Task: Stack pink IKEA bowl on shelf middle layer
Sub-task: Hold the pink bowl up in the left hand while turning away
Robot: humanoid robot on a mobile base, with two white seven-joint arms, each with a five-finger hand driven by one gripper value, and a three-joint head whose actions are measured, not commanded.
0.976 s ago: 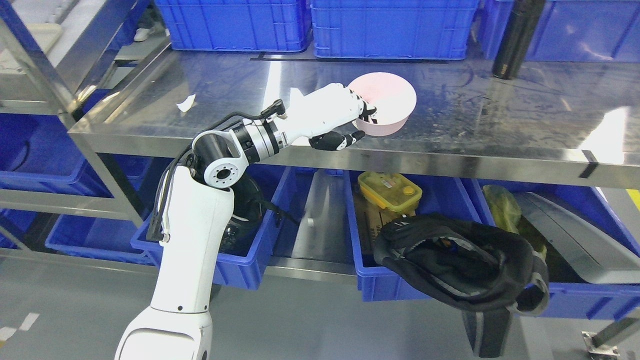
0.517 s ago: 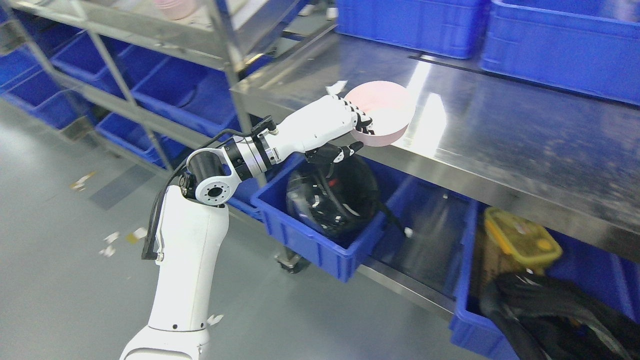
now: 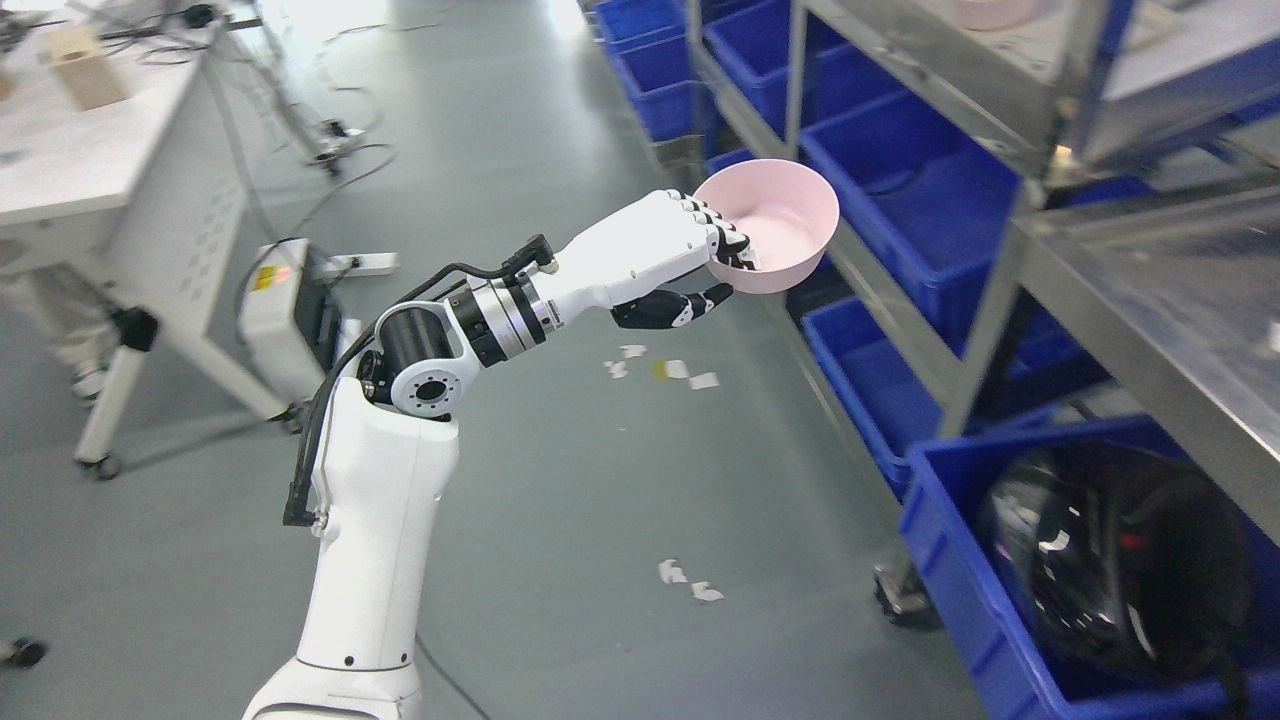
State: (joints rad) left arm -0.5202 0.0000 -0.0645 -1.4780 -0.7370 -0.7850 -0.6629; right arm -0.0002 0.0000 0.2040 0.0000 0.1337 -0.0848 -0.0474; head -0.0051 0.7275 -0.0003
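My left hand [image 3: 715, 270] is shut on a pink bowl [image 3: 775, 225], fingers inside its near rim and thumb under it. The bowl is held upright in the air, over the grey floor, to the left of the metal shelving [image 3: 1040, 110]. A second pink bowl [image 3: 990, 10] shows on a shelf layer at the top right, cut off by the picture's edge. My right arm is out of view.
Blue bins [image 3: 900, 190] fill the lower shelf layers at right. A bin at the lower right holds a black helmet [image 3: 1120, 560]. A white table [image 3: 90, 160] and a small box-like device [image 3: 285, 310] stand at left. Paper scraps [image 3: 660, 370] lie on the floor.
The whole view has swung left, so the camera moved. The bowl was already held in the air, by the steel shelf top, and is now over the aisle.
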